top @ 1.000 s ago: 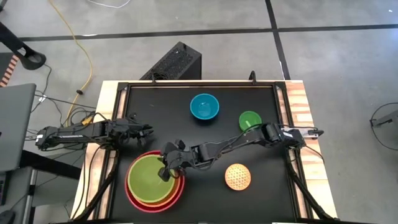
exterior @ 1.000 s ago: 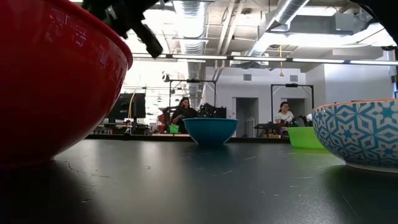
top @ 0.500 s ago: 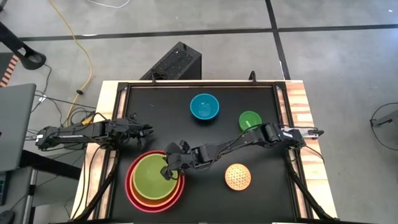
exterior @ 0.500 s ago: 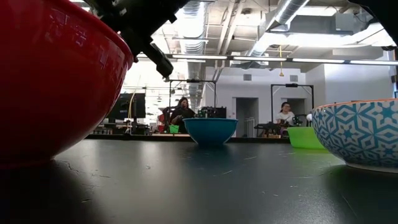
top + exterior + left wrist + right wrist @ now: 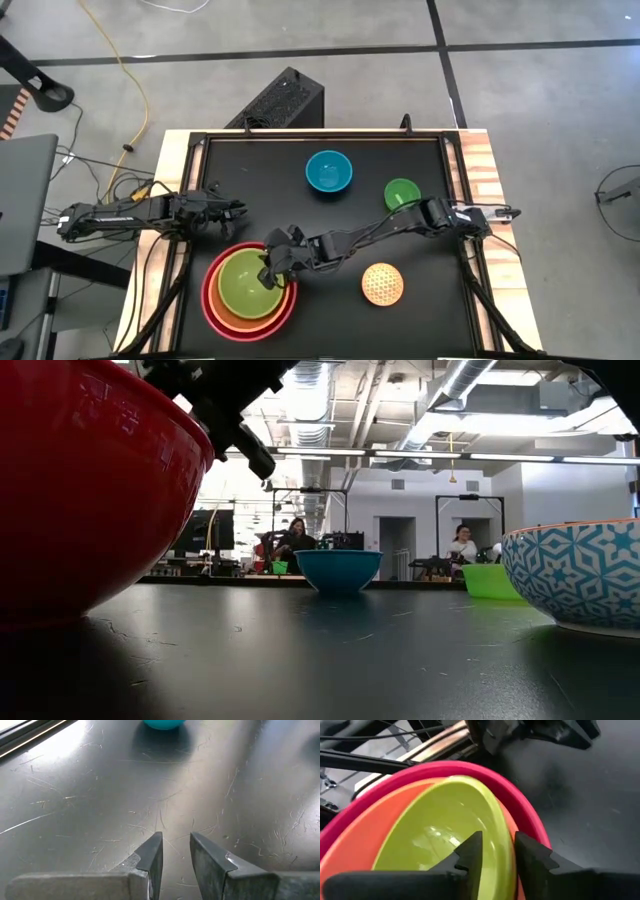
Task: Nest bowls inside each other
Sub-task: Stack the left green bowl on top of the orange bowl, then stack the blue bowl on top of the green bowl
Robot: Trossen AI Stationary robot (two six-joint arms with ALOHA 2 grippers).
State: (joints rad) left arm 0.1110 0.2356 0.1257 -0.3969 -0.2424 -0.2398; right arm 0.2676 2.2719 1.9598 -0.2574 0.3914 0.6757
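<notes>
A red-pink bowl (image 5: 209, 303) stands at the table's near left with an orange bowl (image 5: 228, 315) nested in it. A lime green bowl (image 5: 245, 286) sits inside the orange one. My right gripper (image 5: 498, 851) is open above the lime bowl's right rim (image 5: 504, 838), one finger inside the rim and one outside. Farther off stand a blue bowl (image 5: 329, 171), a small bright green bowl (image 5: 402, 192) and a patterned yellow bowl (image 5: 382, 284). My left gripper (image 5: 236, 210) waits at the left edge, narrowly open over bare table.
The table has a raised black rim (image 5: 320, 136) with wooden strips at both sides. Bare black tabletop lies between the nested stack and the blue bowl. Beyond the table's far edge, people sit at desks (image 5: 296, 540).
My right gripper has opened and let go of the lime green bowl's rim. The bowl has dropped deeper into the orange bowl and now sits lower but still tilted inside it.
</notes>
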